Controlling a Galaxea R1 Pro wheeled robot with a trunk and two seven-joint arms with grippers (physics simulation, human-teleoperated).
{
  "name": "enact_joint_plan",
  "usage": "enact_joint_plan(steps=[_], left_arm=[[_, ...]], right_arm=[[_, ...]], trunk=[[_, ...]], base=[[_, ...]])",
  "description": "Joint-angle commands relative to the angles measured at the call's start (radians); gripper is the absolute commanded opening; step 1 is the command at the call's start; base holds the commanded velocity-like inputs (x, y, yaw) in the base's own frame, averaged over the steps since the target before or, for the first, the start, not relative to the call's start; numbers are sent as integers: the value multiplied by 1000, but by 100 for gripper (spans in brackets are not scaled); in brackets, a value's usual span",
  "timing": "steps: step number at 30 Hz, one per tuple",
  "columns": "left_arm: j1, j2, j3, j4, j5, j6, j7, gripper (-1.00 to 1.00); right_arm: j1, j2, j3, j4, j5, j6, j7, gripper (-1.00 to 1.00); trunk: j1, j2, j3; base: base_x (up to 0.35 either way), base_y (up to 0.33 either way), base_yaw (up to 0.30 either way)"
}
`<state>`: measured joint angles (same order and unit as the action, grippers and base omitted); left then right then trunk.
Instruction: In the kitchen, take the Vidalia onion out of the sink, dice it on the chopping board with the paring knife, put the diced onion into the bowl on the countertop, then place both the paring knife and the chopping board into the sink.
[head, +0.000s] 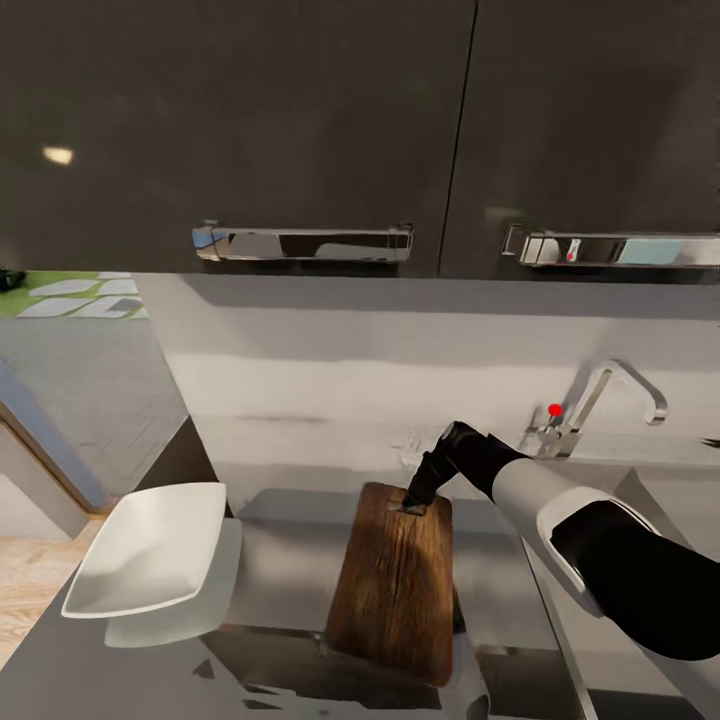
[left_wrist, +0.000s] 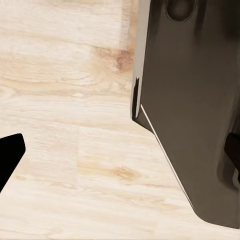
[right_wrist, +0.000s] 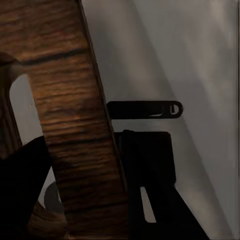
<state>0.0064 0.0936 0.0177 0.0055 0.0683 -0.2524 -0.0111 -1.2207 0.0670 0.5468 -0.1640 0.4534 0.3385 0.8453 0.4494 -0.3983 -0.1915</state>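
Claw (head: 412, 503) of the right arm clenching the far end of the streaky brown wooden chopping board (head: 395, 590), fingers straddling its edge beside the handle slot. Board tilting over the grey countertop. Shallow white squarish bowl (head: 150, 548) sitting left on the grey table (head: 60, 670). Left claw's state: open and empty.

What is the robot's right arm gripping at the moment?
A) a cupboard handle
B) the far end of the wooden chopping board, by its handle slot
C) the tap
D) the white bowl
B: in the head view the right tool meets the chopping board at its far edge, and the right wrist view shows dark fingers on either side of the board beside the slot.
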Motion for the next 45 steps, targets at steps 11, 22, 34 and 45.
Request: enact_joint_plan(steps=[11, 22, 34, 45], left_arm=[[0, 0, 1, 1, 7, -4, -1, 100], [0, -2, 1, 1, 7, -4, -1, 100], [0, -2, 1, 2, 7, -4, -1, 100], [0, -12, 1, 1, 7, -4, -1, 100]], right_arm=[[0, -2, -5, 1, 3, 5, 4, -100], [0, -22, -6, 7, 1, 7, 4, -100], [0, -38, -11, 32, -40, 10, 3, -100], [0, -91, -11, 38, -161, 10, 3, -100]], trunk=[[1, -2, 16], [1, -2, 30], [1, -2, 38], [1, -2, 44]], base=[[0, 0, 0], [0, 0, 0], [0, 0, 0], [0, 0, 0]])
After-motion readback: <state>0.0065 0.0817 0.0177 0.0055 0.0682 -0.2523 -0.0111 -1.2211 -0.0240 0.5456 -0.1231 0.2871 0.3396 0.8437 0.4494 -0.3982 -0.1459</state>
